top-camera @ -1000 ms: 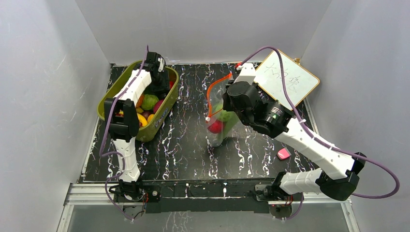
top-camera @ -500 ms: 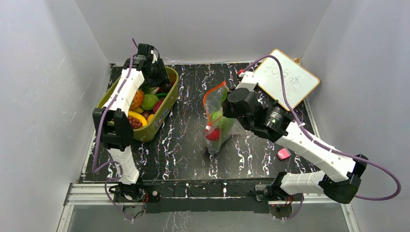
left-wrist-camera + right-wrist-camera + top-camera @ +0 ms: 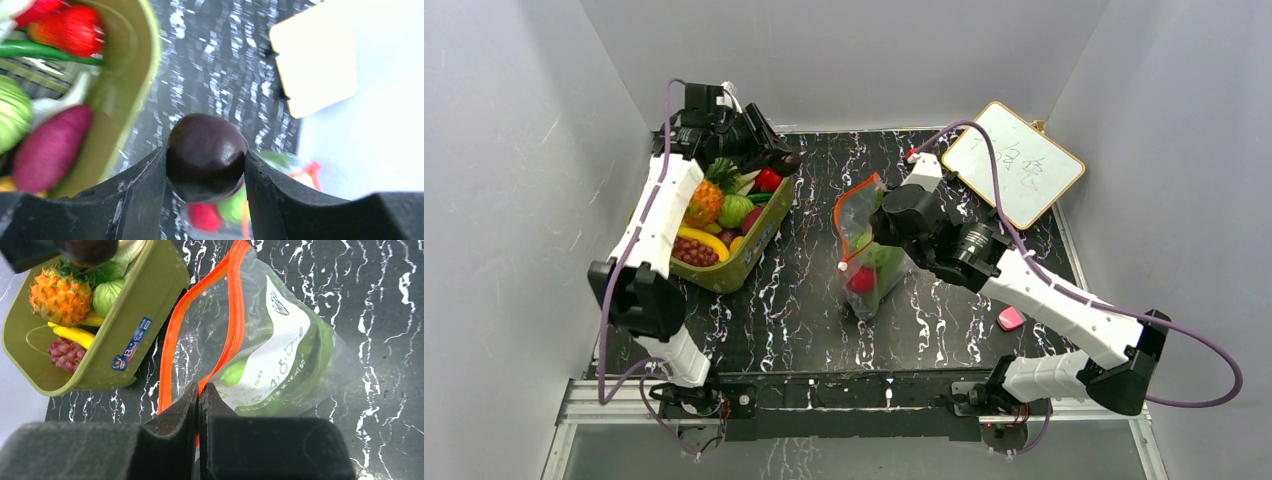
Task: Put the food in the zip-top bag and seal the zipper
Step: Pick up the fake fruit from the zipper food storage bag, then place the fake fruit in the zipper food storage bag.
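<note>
Two arms reach over the black marbled tabletop (image 3: 804, 300). The left gripper (image 3: 776, 160) hangs above the far end of the green tub (image 3: 754, 245), which sits toward the far left corner. Its jaws are partly closed around a dark round fruit (image 3: 206, 156). The right gripper (image 3: 199, 396) is pinched tight on the orange zipper strip (image 3: 235, 315) of the clear bag (image 3: 345, 367), holding the mouth up and gaping near the middle of the tabletop. Inside the bag lie green pieces (image 3: 232, 374) and a red fruit (image 3: 860, 280). The tub holds an orange spiky fruit (image 3: 60, 290), a cabbage (image 3: 107, 297), a yellow piece (image 3: 75, 334) and grapes (image 3: 62, 349). A white board (image 3: 1014, 165) sits at the far right corner.
</note>
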